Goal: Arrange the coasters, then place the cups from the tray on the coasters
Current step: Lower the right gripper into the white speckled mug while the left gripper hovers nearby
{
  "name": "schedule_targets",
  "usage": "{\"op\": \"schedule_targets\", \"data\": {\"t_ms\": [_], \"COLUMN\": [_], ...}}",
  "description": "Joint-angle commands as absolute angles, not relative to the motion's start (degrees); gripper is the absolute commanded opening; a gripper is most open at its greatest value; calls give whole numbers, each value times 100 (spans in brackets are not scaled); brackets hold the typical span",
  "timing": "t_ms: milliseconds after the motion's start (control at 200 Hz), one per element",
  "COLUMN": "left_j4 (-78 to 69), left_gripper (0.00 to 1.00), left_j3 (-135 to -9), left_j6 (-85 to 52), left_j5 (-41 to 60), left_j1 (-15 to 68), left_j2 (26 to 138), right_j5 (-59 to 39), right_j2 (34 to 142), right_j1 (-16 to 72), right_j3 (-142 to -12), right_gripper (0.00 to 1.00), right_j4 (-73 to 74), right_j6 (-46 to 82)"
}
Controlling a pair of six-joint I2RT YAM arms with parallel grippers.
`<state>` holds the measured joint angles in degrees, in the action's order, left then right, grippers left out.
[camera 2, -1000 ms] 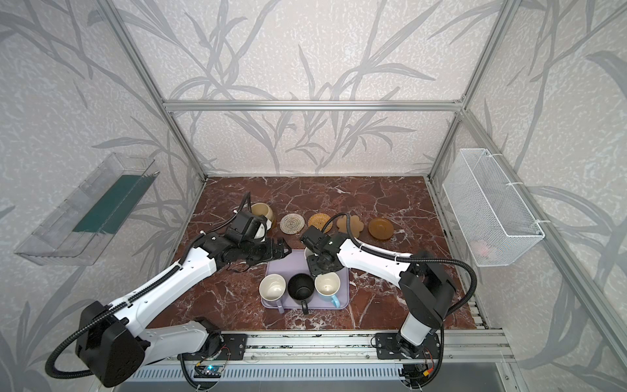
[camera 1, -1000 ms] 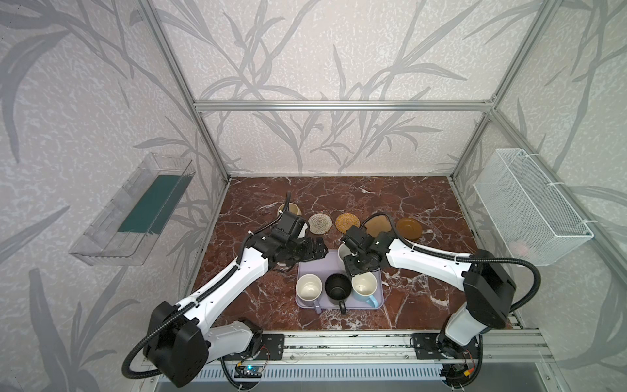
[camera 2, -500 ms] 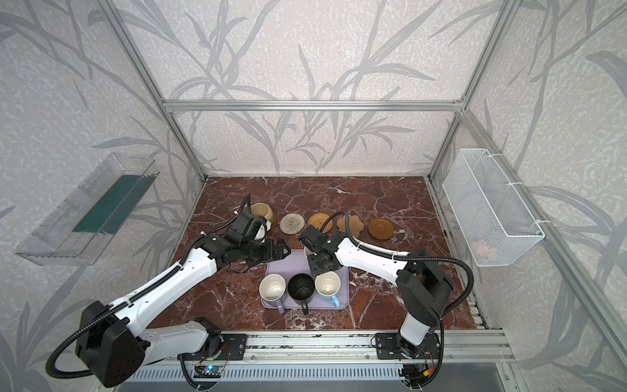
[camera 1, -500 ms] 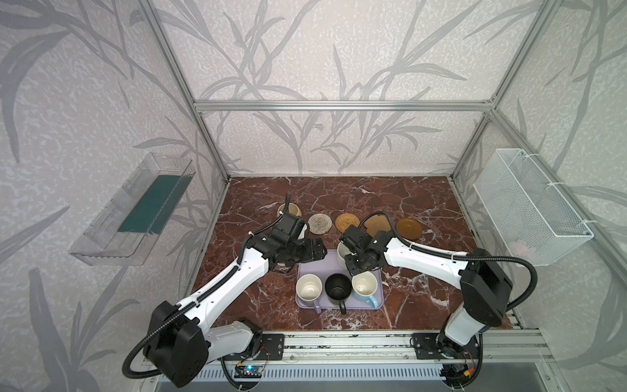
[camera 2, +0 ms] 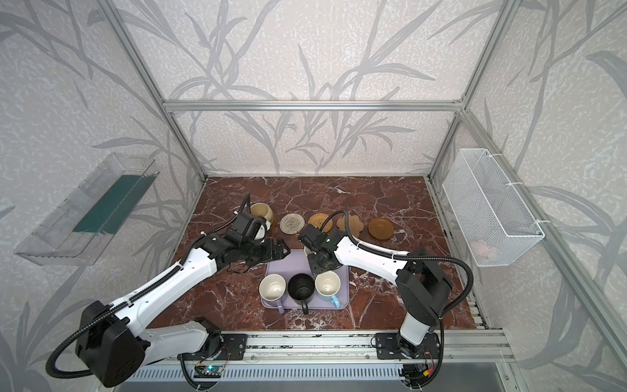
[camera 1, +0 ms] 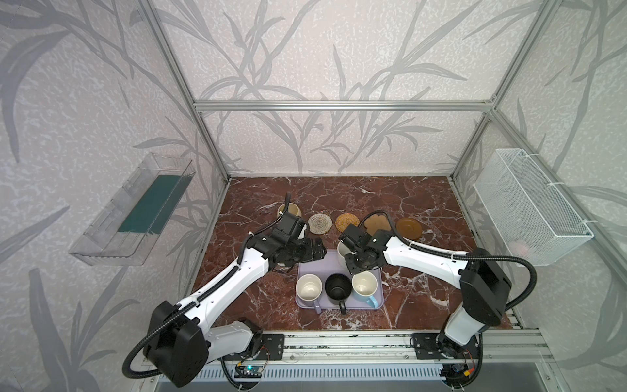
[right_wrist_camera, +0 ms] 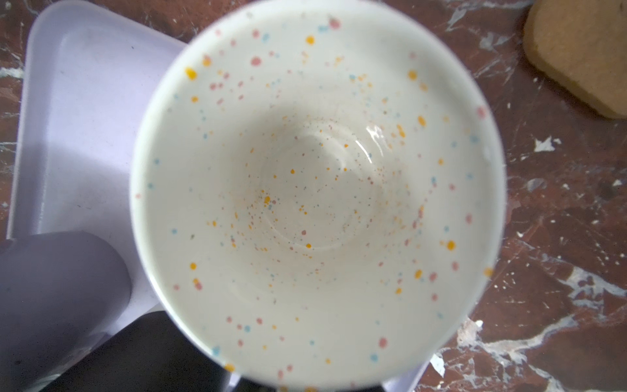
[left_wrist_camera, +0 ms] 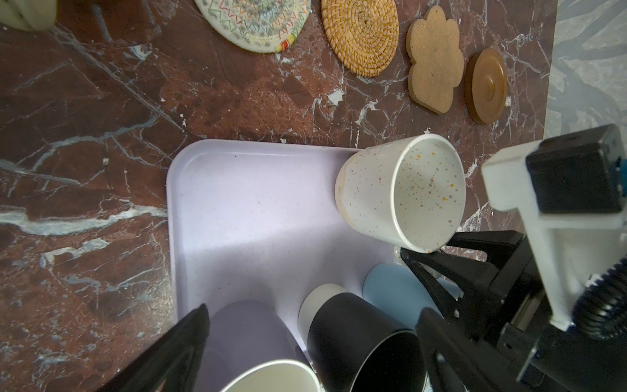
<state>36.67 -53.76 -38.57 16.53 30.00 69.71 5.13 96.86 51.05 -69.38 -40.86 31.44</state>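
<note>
Centrally, tray: lilac, on the marble table toward the front edge. Both grippers cover parts of its far side in both top views.

- White cup: speckled, upright in the tray's far right corner. It is mostly hidden beneath the right arm in both top views. It fills the right wrist view, rim blurred. Only a small white sliver of the handle shows below the rim.
- Right gripper: fingers set narrow at the handle side of the white cup, just under the rim. Whether they press on it cannot be told, and its own wrist view shows no fingers.
- Left gripper: jaws spread wide, holding nothing, above the tray's far left corner.
- Lilac cup, black cup, light blue cup: in a row along the tray's near side. In the left wrist view the first two are cut off at the picture's edge. The third is half hidden behind the black cup and the right fingers.
- Beige cup: off the tray, at the left end of the coaster row. The left wrist hides what lies under it.
- Woven spiral coaster, rattan coaster, paw coaster, amber disc: in a row behind the tray, all bare. A cable crosses the paw coaster in both top views.
</note>
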Motion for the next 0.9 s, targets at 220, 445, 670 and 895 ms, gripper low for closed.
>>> {"op": "schedule_targets", "data": {"t_ms": [220,445,670,895], "left_j4": [3668,3570,3321,3205], "left_gripper": [98,98,98,98], "left_j3": [-5344,-5358,-5302,-5249], "left_j6": [-3828,-3876,-4023,-4097], "left_j5": [1525,1539,1624,1649], "left_j1": [3029,3031,3028,3024], "left_j2": [6917,6891,6829,6763], "right_j5": [747,748,754,797], "right_j2": [9747,9660,9522,9234], "right_j1": [5090,5084,5091,5095], "right_j3": [-7129,-7097,-7128,-7096], "right_gripper": [13,0,0,0], "right_j4": [-3832,-3699,-3625,-3595], "right_j6": [3037,2994,2936,2927]}}
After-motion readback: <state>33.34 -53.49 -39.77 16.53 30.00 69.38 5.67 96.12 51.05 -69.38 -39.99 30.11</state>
